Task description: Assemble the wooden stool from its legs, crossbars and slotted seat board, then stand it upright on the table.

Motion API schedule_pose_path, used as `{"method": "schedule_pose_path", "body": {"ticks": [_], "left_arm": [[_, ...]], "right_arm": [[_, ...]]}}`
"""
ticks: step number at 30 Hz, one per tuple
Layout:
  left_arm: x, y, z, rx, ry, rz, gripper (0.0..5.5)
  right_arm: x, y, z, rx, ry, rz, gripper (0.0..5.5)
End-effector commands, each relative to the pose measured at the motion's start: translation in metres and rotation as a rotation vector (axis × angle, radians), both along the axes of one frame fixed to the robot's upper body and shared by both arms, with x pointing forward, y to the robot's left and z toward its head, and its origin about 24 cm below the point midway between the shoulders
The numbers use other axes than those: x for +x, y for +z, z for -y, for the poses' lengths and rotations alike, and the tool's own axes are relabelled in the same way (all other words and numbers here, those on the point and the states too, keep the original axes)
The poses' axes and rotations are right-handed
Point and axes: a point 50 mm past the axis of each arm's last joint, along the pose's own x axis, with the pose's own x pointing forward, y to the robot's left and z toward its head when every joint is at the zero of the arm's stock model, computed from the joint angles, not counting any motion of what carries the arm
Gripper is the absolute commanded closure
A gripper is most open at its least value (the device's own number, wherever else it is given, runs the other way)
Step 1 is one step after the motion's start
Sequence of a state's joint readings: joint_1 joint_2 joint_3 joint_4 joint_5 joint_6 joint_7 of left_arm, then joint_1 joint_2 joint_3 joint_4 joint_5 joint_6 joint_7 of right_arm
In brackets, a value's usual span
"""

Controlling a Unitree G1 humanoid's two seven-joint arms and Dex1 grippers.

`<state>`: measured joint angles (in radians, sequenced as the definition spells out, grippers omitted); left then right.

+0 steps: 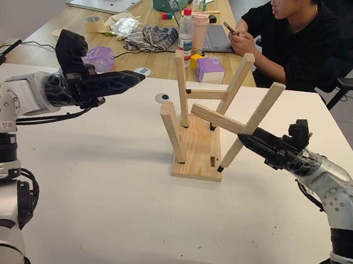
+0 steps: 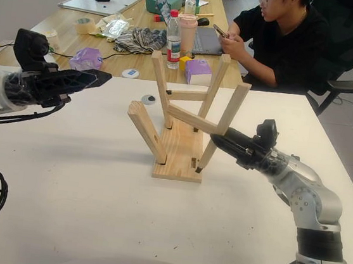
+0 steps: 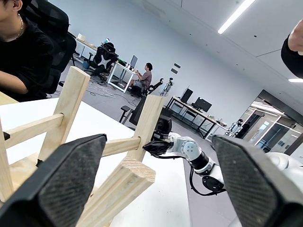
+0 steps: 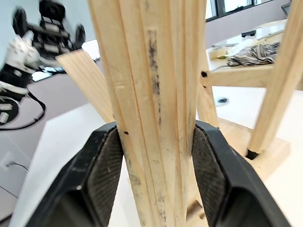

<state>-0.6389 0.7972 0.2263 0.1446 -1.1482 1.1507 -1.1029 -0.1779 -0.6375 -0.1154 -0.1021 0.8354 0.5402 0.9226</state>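
Stool is found upside-down on the white table (image 1: 107, 181): slotted seat board (image 1: 196, 154) lies flat, legs point up.

Two rear legs (image 1: 181, 88) (image 1: 236, 81) are set in the board and joined by a crossbar (image 1: 206, 94). A second crossbar (image 1: 216, 119) is joined to the front-right leg (image 1: 260, 113), its other end free.

Front-right leg is tilted outward, its foot at the board's near right corner; it is not seated in a slot. Front-left leg (image 1: 173, 131) is also tilted, leaning away from the rest, and no crossbar is seen joined to it.

Right gripper (image 1: 243, 138) is clamped around the front-right leg partway up; in the right wrist view, both pads (image 4: 106, 175) are pressed against the wood.

Left gripper (image 1: 135, 76) is held above the table, well apart from the stool, with fingers (image 3: 71, 179) spread and nothing between them.

Judged progress: well along. Frame is roughed in, but the front-right leg appears unsquared. Remaining work is judged to be straightening and seating the front-right leg, closing any loose crossbar joints, then turning the stool over onto its feet. Not yet upright.
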Motion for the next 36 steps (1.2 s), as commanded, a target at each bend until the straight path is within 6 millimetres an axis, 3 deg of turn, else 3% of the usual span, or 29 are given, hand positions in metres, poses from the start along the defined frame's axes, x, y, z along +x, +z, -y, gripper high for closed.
{"method": "schedule_pose_path", "body": {"ticks": [1,6,10,17,21,25,27,29,33,36], "left_arm": [[0.005,0.002,0.003,0.015,-0.001,0.005,1.40],[0.007,-0.009,0.011,0.040,-0.003,-0.031,1.40],[0.008,-0.017,0.016,0.049,-0.014,-0.061,1.40],[0.011,-0.026,0.007,0.052,0.046,-0.081,1.40],[0.016,-0.033,0.005,0.053,0.080,-0.097,1.40],[0.026,-0.070,0.004,0.229,0.207,-0.135,1.40],[0.033,-0.103,0.003,0.389,0.322,-0.146,1.40],[0.031,-0.123,0.004,0.460,0.358,-0.096,1.40],[0.018,-0.112,-0.022,0.363,0.359,-0.093,1.40],[-0.009,-0.106,-0.046,0.416,0.253,-0.086,1.40]], "right_arm": [[-0.005,0.000,0.008,-0.050,0.009,0.033,3.43],[-0.007,0.002,0.008,-0.152,0.063,0.089,3.43],[-0.009,0.007,0.005,-0.128,0.087,0.122,3.43],[0.002,0.014,0.024,-0.089,-0.118,0.186,3.43],[0.005,0.007,0.021,-0.036,-0.186,0.233,3.43],[0.008,-0.001,0.014,0.069,-0.230,0.228,3.43],[0.009,0.000,0.011,0.145,-0.247,0.238,3.43],[0.005,0.003,0.008,0.209,-0.255,0.255,3.43],[-0.005,0.017,0.009,0.268,-0.285,0.303,3.43],[-0.011,0.029,0.017,0.286,-0.324,0.336,3.43]]}}
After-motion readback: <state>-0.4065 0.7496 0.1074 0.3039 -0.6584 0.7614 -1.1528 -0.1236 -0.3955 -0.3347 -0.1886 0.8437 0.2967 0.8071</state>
